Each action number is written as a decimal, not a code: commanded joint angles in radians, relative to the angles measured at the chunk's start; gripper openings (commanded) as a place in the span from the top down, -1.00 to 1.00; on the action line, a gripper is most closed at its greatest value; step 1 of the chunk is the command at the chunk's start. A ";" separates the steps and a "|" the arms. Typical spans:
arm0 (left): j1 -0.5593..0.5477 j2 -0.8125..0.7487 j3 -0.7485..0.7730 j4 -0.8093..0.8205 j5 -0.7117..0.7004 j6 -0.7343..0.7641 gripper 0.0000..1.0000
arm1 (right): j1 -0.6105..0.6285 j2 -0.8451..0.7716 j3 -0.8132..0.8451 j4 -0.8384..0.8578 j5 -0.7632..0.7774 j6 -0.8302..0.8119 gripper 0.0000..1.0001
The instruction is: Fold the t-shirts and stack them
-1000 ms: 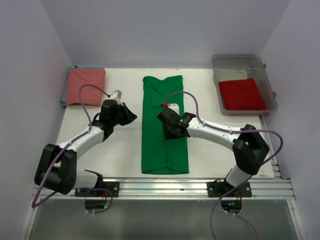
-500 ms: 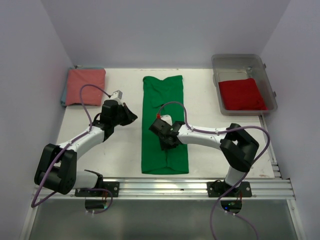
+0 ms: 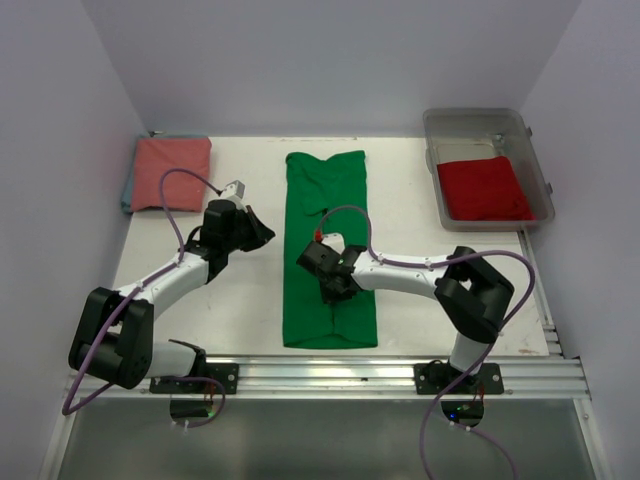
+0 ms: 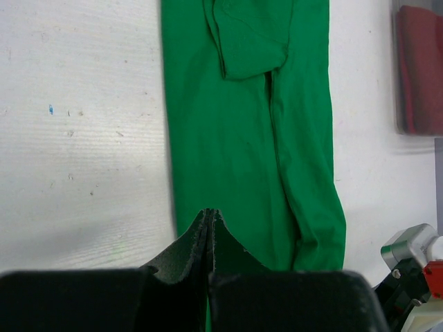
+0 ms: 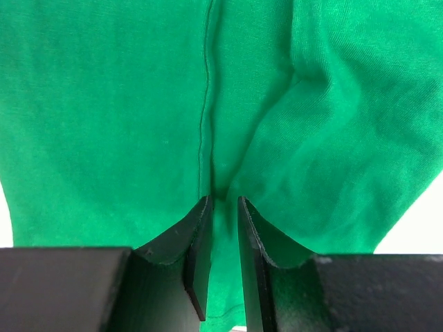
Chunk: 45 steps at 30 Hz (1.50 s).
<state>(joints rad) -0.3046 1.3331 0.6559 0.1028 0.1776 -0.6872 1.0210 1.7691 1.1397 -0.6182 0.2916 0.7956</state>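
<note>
The bright green t-shirt (image 3: 325,200) lies flat as a long strip folded lengthwise down the middle of the table, collar at the far end. My right gripper (image 3: 336,290) is down on its lower half; in the right wrist view the fingers (image 5: 225,200) stand narrowly apart closing over a ridge of green cloth (image 5: 138,104) not yet pinched between them. My left gripper (image 3: 262,232) is shut and empty, just left of the shirt's edge (image 4: 235,138). The salmon-pink t-shirt (image 3: 172,172) lies folded at the far left. The red t-shirt (image 3: 485,188) lies folded in the bin.
A clear plastic bin (image 3: 480,122) stands at the far right corner. White walls close in the table on three sides. A metal rail (image 3: 320,375) runs along the near edge. The right arm's wrist (image 4: 408,277) shows at the lower right of the left wrist view.
My right gripper has moved left and toward the near edge across the green shirt, then settled onto the cloth. The left arm has not moved.
</note>
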 commanded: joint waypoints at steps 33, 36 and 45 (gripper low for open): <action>-0.008 -0.025 -0.001 0.003 -0.013 0.021 1.00 | 0.117 -0.105 -0.009 -0.002 -0.106 -0.027 1.00; -0.008 -0.025 -0.001 0.003 -0.012 0.021 1.00 | 0.119 -0.082 -0.018 0.043 -0.183 -0.048 0.37; -0.013 -0.112 0.037 -0.092 0.006 0.037 1.00 | 0.119 -0.264 -0.064 0.059 -0.065 -0.023 -0.05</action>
<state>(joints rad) -0.3092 1.2896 0.6563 0.0608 0.1776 -0.6849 1.1385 1.6291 1.0801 -0.5686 0.1318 0.7528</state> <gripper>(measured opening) 0.004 0.522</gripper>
